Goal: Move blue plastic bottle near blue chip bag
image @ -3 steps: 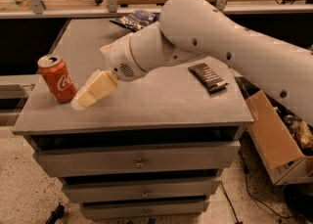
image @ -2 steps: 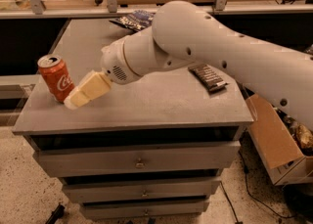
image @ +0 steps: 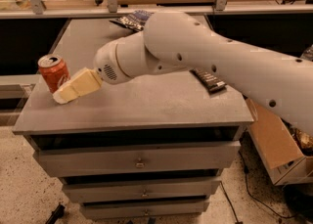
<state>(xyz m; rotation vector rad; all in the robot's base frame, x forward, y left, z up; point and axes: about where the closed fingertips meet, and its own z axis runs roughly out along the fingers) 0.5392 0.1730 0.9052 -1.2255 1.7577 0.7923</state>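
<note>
One hand [image: 64,94] lies just beside the red soda can [image: 53,71]; its spread cannot be told.

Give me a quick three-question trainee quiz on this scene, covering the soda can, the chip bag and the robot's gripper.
1. Fill in: the blue chip bag lies near the table top's ____ edge.
2. True or false: the red soda can lies on its side.
3. Multiple choice: the gripper is (A) beside the can, at the table's left side; (B) over the chip bag; (C) under the table.
Key: 1 back; 2 false, it stands upright; 3 A.
</note>
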